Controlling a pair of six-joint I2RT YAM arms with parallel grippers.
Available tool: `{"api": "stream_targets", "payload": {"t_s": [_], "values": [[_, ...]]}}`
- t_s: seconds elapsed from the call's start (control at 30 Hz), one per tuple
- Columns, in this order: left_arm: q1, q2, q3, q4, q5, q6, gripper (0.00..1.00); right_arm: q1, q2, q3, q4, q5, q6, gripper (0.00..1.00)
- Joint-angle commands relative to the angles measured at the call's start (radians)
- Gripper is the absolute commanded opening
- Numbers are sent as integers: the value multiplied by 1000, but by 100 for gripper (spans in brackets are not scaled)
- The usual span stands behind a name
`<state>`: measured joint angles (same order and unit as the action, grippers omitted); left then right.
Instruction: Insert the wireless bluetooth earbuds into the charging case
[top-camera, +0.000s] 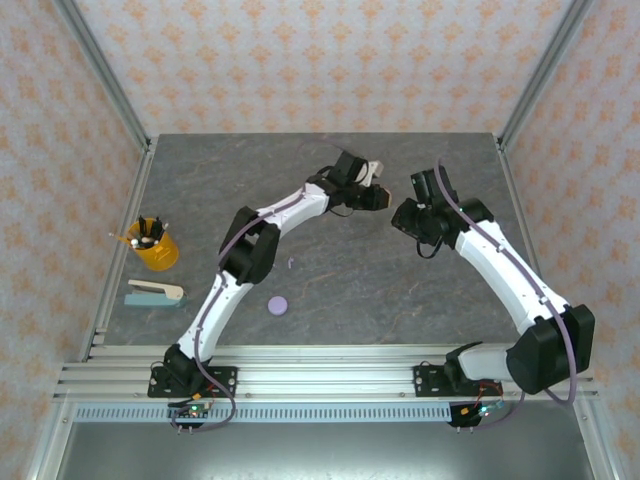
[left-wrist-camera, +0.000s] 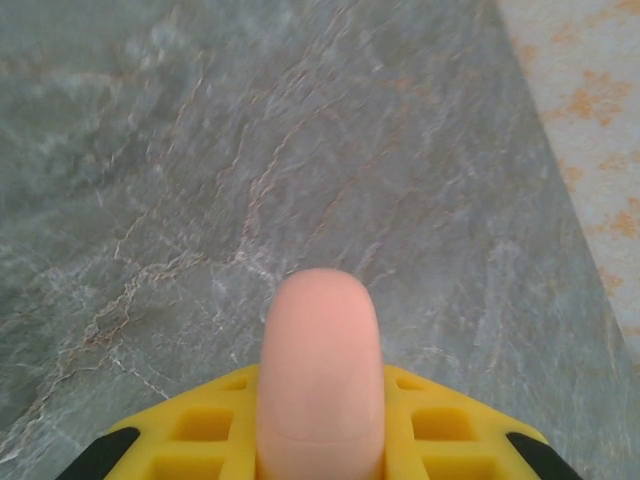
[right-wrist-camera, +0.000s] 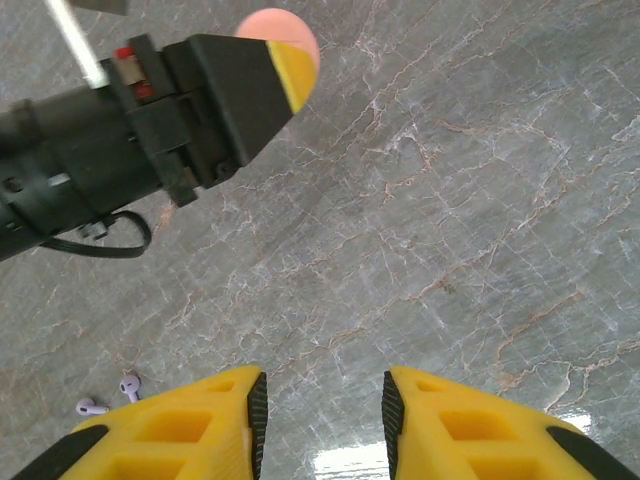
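Student: Position of the lilac earbuds (right-wrist-camera: 128, 384)?
Tutor: Loose on the table (right-wrist-camera: 450, 200). The right gripper (right-wrist-camera: 325, 420) is empty, jaws apart; the left gripper (left-wrist-camera: 320, 400) clamps the pink case (left-wrist-camera: 320, 330). Tiny, light, slick: probably best pinched across the bulb.

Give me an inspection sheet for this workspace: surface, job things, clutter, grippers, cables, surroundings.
Surface: grey marbled table, no spills seen.
Job's things: pink case held by left gripper; lilac case and two lilac earbuds lying on the table.
Clutter: yellow pen cup and stapler at the left edge.
Grippers: left gripper shut on pink case; right gripper open, empty, above the table.
Cables: purple cable running along each arm.
Surroundings: patterned walls, metal frame.
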<state>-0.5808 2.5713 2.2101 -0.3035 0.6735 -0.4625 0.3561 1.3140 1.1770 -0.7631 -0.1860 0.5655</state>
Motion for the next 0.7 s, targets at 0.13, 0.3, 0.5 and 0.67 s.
{"api": "stream_targets", "payload": {"t_s": [0.13, 0.3, 0.5, 0.67], "values": [[15, 133, 224, -184, 38, -157, 0, -7, 20, -25, 37, 22, 14, 37], [39, 159, 238, -199, 26, -195, 10, -8, 17, -33, 37, 25, 13, 39], [59, 164, 249, -237, 13, -192, 36, -8, 11, -30, 33, 27, 15, 43], [72, 158, 261, -274, -8, -179, 54, -8, 8, -21, 31, 20, 20, 44]]}}
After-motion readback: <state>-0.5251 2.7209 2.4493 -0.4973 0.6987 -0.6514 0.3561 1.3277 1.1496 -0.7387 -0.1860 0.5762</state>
